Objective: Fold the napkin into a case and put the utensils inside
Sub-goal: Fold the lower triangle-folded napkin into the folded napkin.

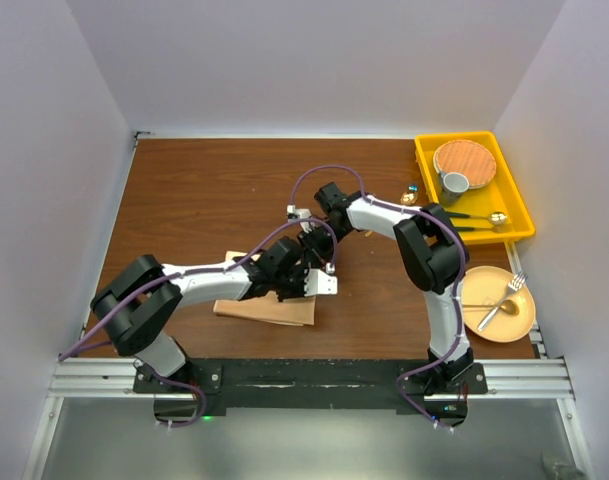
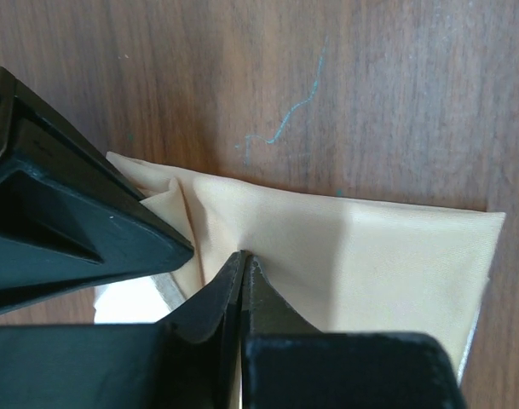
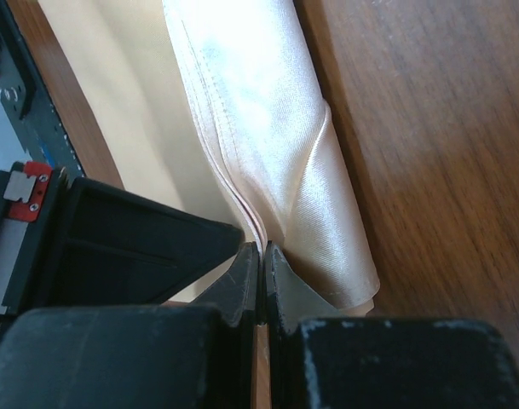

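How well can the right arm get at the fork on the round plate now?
Probably not yet: the right gripper is shut on the folded napkin mid-table. The fork lies uncovered on the plate near that arm's base, so once it lets go, the way looks free.

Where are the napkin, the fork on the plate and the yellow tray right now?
napkin (image 2: 370,264), left wrist view, flat middle of the cloth.
fork (image 1: 502,302), top external view, mid handle.
yellow tray (image 1: 509,190), top external view, bare floor at its right side.

Qty: 1 napkin (image 1: 264,312), 1 tray (image 1: 525,215), 2 plates (image 1: 469,155) (image 1: 524,312), 1 cup (image 1: 454,184), 2 arms (image 1: 199,280) (image 1: 429,250).
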You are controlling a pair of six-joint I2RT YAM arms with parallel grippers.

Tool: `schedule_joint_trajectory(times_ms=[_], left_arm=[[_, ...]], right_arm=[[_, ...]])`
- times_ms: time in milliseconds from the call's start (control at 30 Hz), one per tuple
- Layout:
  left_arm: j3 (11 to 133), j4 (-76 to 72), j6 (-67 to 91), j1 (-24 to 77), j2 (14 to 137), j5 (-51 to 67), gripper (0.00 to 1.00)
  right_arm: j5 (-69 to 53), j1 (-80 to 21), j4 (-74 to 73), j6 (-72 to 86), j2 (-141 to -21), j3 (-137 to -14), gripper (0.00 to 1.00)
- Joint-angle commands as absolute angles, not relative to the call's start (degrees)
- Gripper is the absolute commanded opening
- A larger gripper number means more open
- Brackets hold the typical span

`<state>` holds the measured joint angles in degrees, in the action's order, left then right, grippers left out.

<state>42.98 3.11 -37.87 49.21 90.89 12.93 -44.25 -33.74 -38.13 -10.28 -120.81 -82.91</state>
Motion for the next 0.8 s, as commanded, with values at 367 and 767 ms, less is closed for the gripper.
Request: schedule_joint_trajectory(times_ms=[367, 767], left_arm=[[45.4, 21.9, -38.6, 44.1, 78.1, 21.3, 0.09], [41.4, 15.7, -37.3, 42.6, 87.4, 18.7, 0.06]], right_arm=[[-40.3, -32.3, -37.5, -11.6, -125.5, -87.6, 0.0], [-45.0, -32.9, -43.6, -12.7, -122.1, -91.1, 0.0]])
